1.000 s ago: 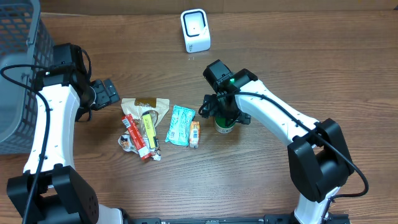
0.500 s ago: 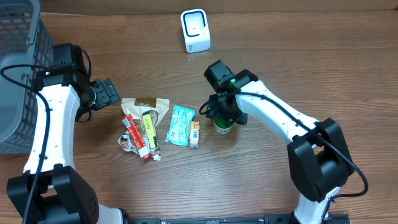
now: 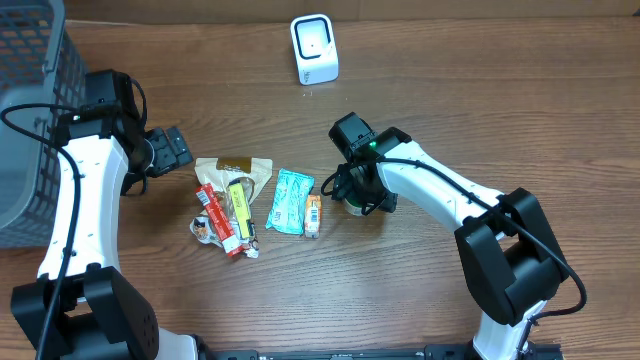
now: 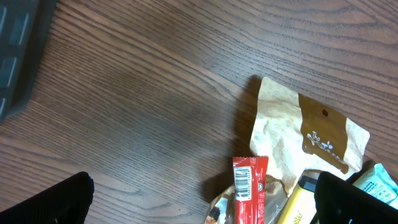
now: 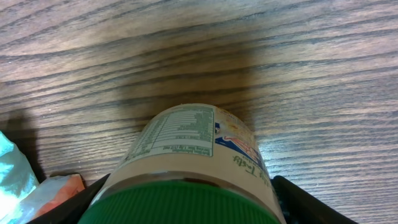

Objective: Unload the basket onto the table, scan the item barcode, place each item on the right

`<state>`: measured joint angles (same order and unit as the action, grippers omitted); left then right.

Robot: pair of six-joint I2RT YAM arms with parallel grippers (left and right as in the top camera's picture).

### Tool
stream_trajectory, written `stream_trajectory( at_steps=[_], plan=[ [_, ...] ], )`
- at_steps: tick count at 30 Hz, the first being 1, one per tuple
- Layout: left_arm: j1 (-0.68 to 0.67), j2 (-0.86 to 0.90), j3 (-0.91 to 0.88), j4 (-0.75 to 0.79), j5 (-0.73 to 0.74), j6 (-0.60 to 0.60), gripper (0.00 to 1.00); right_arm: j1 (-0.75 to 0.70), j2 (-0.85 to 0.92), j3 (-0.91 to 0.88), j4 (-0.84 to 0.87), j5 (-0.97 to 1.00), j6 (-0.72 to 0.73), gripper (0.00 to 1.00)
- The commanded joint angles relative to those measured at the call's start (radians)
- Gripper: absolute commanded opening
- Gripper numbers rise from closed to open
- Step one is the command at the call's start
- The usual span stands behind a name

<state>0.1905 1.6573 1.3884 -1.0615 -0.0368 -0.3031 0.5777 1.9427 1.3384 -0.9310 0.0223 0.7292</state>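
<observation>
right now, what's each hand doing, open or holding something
Left hand: open, holding nothing.
Right hand: closing around the green-lidded jar.

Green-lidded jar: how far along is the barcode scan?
Done: the right gripper sits around the green-lidded jar, jaws closing on its sides. In hand: the grip; the jar stands on the table, not yet lifted. Left: lift it, carry it to the white scanner and show its barcode.

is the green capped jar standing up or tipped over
Upright, it seems: the right wrist view looks down over the green cap of the jar, its label side dropping away to the table.
</observation>
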Motion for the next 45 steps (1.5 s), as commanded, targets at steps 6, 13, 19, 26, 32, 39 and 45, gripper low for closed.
stream_trajectory(
  at_steps=[6,13,19,26,32,39,45],
  plan=[
    [-0.001,-0.003,0.019,0.000,0.004,0.019,1.00,0.005,0.006,-0.010,0.007,0.002,0.008,0.77],
    [-0.001,-0.003,0.019,0.000,0.004,0.019,1.00,0.005,0.021,-0.010,0.011,-0.002,0.008,0.75],
    [-0.001,-0.003,0.019,0.000,0.004,0.019,1.00,-0.001,0.020,0.000,-0.004,-0.022,0.006,0.61],
    [-0.001,-0.003,0.019,0.000,0.004,0.019,1.00,-0.074,0.011,0.174,-0.265,-0.135,0.004,0.47],
    [-0.001,-0.003,0.019,0.000,0.003,0.019,1.00,-0.118,0.010,0.268,-0.373,-0.381,0.004,0.31],
    [-0.001,-0.003,0.019,0.000,0.004,0.019,1.00,-0.127,0.010,0.267,-0.459,-0.602,0.004,0.25],
    [-0.001,-0.003,0.019,0.000,0.004,0.019,1.00,-0.127,0.010,0.267,-0.570,-0.755,0.004,0.25]
  ],
)
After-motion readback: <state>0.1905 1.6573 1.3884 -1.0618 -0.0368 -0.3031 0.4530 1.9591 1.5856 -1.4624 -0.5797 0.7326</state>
